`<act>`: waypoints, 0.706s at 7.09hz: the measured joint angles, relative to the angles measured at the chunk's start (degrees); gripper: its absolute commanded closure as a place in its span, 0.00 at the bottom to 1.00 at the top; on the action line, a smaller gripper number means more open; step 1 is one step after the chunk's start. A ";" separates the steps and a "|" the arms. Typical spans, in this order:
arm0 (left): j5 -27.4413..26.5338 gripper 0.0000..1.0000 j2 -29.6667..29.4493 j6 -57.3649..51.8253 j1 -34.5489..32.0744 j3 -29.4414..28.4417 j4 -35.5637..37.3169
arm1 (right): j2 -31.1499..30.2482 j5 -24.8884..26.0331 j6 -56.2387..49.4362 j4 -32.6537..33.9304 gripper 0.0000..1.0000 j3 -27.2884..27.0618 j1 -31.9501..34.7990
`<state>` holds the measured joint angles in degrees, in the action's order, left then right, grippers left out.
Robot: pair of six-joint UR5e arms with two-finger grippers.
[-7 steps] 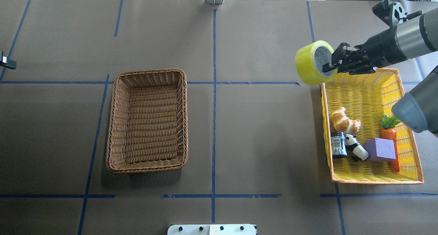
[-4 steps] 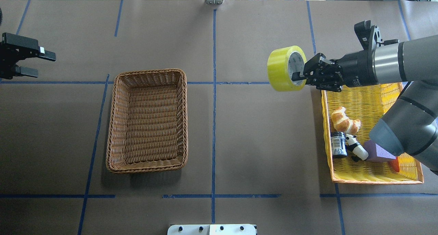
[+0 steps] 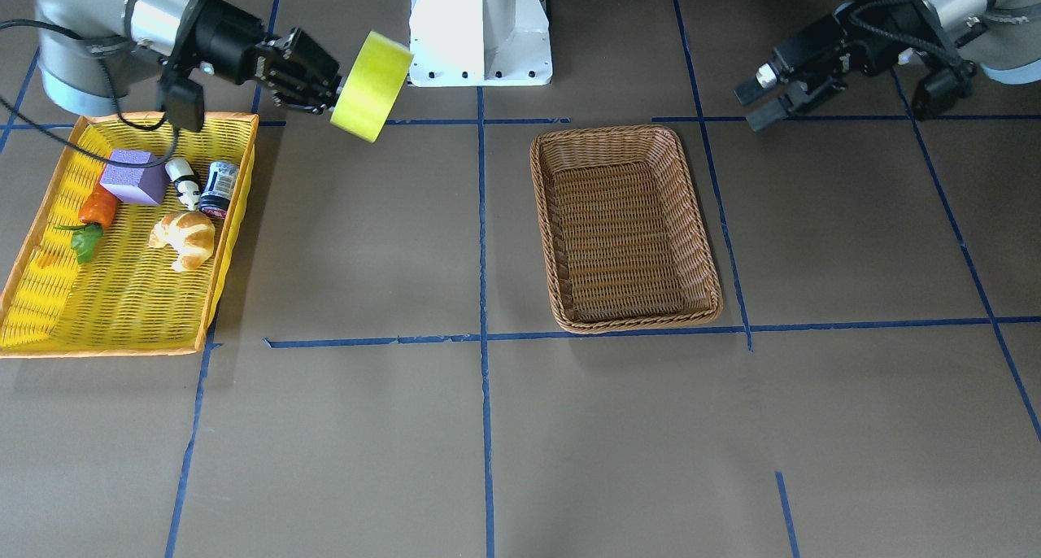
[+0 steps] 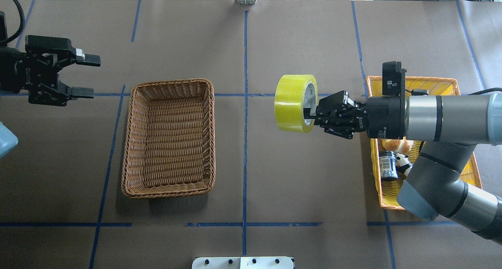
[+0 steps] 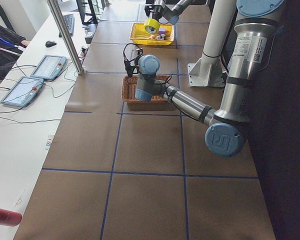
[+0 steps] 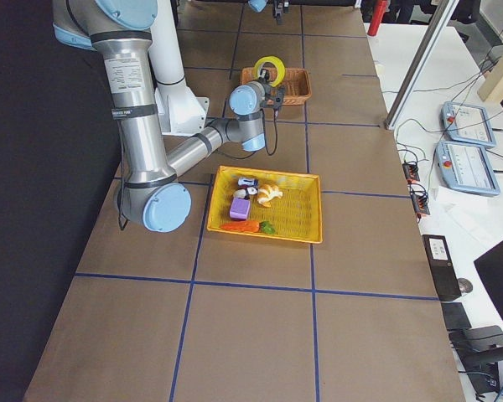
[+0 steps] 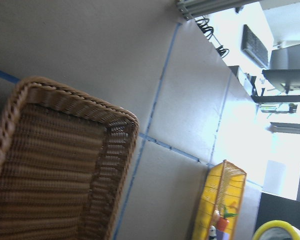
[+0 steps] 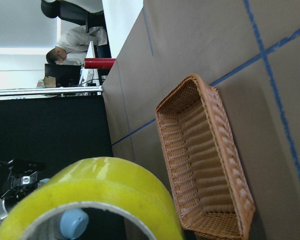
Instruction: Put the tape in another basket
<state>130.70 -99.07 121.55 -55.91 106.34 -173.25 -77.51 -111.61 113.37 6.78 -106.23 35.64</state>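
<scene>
The tape (image 4: 294, 103), a wide yellow roll, hangs in the air over the table between the two baskets, standing on edge. My right gripper (image 4: 311, 112) is shut on its wall, as the front view (image 3: 337, 94) also shows. The roll fills the bottom left of the right wrist view (image 8: 100, 200). The brown wicker basket (image 4: 168, 82) sits left of centre with nothing in it, well to the left of the tape. My left gripper (image 4: 88, 76) is open and holds nothing, left of the wicker basket's far corner.
The yellow plastic basket (image 3: 122, 298) on the right side holds a croissant (image 3: 185, 237), a purple block (image 3: 134, 177), a carrot (image 3: 98, 208), a panda figure (image 3: 183, 180) and a small can (image 3: 218, 188). Blue tape lines cross the brown table.
My right arm carried the tape left, from over the yellow basket's far corner to mid-table. My left gripper came in from the left edge toward the wicker basket.
</scene>
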 measured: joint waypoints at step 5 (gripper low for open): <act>-14.48 0.00 -6.62 16.81 14.70 1.46 -13.88 | 8.21 1.52 0.01 -1.30 0.98 0.59 -9.62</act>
<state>116.22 -105.69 138.36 -41.21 107.80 -187.13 -69.30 -110.09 113.39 5.49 -105.64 26.02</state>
